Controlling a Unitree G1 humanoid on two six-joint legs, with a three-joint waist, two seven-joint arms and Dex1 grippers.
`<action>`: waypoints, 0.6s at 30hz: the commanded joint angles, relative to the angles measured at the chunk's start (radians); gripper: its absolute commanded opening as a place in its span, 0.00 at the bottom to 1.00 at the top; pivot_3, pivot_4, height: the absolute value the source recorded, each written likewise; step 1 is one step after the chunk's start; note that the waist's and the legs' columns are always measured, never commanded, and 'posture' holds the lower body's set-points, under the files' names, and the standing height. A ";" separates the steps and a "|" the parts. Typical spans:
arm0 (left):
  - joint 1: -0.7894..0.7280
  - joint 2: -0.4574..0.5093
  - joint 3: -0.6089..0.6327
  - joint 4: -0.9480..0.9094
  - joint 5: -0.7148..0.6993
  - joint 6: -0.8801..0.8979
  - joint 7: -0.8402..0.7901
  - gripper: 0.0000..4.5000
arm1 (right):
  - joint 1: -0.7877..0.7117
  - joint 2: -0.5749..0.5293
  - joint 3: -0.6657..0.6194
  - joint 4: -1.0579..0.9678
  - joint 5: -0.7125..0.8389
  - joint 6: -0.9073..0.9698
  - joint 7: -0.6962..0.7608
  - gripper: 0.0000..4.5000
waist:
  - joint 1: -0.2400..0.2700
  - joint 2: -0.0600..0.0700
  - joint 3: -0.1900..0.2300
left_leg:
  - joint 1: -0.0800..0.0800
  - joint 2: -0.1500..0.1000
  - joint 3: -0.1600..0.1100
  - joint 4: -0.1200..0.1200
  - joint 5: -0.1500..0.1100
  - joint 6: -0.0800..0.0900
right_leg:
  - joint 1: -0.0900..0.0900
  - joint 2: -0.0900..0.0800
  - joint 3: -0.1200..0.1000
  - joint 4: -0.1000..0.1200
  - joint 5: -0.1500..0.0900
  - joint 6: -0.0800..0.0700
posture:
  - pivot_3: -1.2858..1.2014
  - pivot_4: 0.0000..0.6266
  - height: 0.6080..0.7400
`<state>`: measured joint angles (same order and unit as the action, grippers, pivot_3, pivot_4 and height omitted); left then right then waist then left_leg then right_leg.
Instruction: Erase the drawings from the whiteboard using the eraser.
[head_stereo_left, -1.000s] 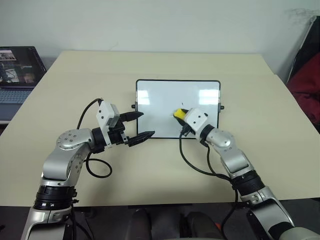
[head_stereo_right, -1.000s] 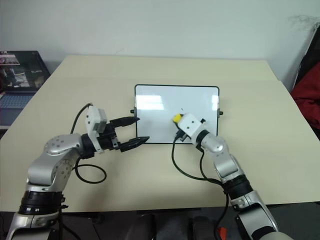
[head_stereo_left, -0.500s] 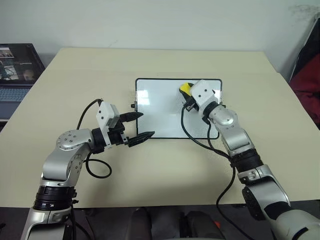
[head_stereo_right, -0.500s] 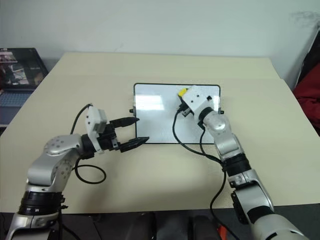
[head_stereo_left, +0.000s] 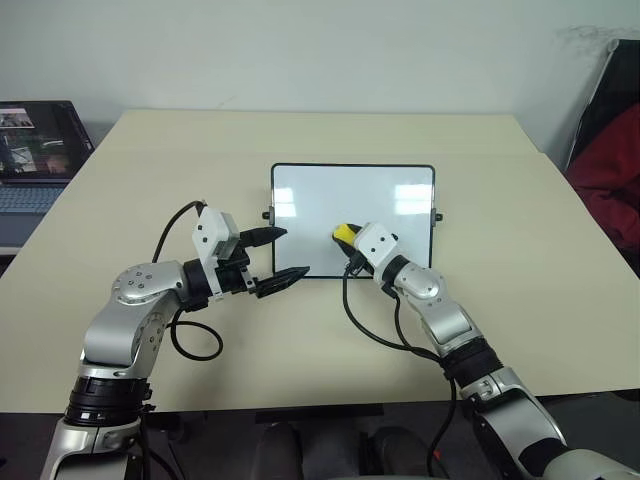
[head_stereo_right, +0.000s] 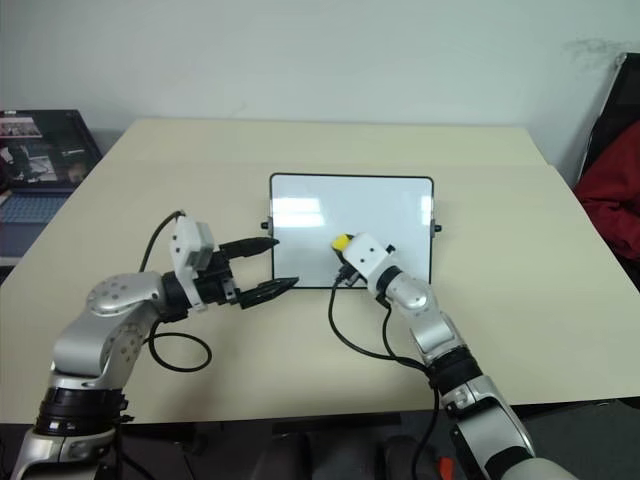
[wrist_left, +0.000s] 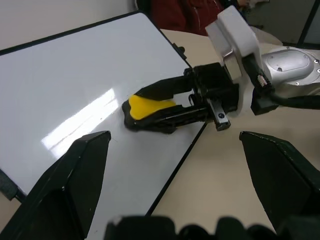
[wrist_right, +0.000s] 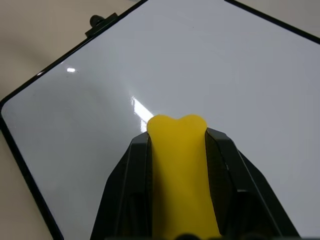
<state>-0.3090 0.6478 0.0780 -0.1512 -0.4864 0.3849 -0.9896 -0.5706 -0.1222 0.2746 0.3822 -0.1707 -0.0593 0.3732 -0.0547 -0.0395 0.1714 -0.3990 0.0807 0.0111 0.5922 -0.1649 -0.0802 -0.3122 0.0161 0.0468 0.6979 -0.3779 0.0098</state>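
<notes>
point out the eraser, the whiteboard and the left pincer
eraser (head_stereo_left: 342, 232), left eye view, yellow top
whiteboard (head_stereo_left: 330, 195), left eye view, bare white surface
left pincer (head_stereo_left: 279, 256), left eye view, midway between fingertips

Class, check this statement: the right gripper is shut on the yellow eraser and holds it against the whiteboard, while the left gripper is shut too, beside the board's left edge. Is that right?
Not quite. The left gripper is open, fingers spread, as the left eye view shows. The right gripper is indeed shut on the eraser against the whiteboard.

Office/meeting rm: beige table (head_stereo_left: 500, 200), plain white wall (head_stereo_left: 330, 50), laptop (head_stereo_left: 35, 150) (open, off left).
</notes>
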 joint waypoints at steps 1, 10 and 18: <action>-0.017 0.012 0.022 -0.019 -0.005 -0.013 0.002 1.00 | -0.010 -0.003 -0.033 -0.096 0.032 0.090 0.019 0.25 | 0.000 0.001 0.001 | 0.000 0.000 0.000 0.000 0.000 0.000 | 0.000 0.000 0.000 0.000 0.000 0.000 | 0.52 0.24 1.00; -0.022 0.000 0.019 -0.035 -0.028 -0.010 -0.010 1.00 | -0.014 -0.010 -0.096 -0.476 0.117 0.346 0.045 0.25 | 0.019 0.002 0.002 | -0.036 0.000 0.001 0.000 0.001 -0.005 | -0.030 0.001 -0.001 0.000 0.003 -0.003 | 0.52 0.24 1.00; -0.032 0.003 -0.005 -0.097 -0.068 0.013 -0.039 1.00 | 0.063 -0.080 -0.146 -0.707 0.135 0.514 0.038 0.24 | 0.025 0.002 0.002 | -0.037 -0.001 0.004 -0.002 -0.003 -0.005 | -0.029 0.001 0.001 -0.004 0.001 0.000 | 0.52 0.24 1.00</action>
<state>-0.3278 0.6429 0.0753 -0.1953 -0.5228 0.3978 -1.0092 -0.5163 -0.1905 0.1648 -0.2548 -0.0519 0.4300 0.4128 -0.0295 -0.0378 0.1731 -0.4355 0.0796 0.0149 0.5913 -0.1679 -0.0851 -0.3411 0.0170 0.0472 0.6947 -0.3772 0.0095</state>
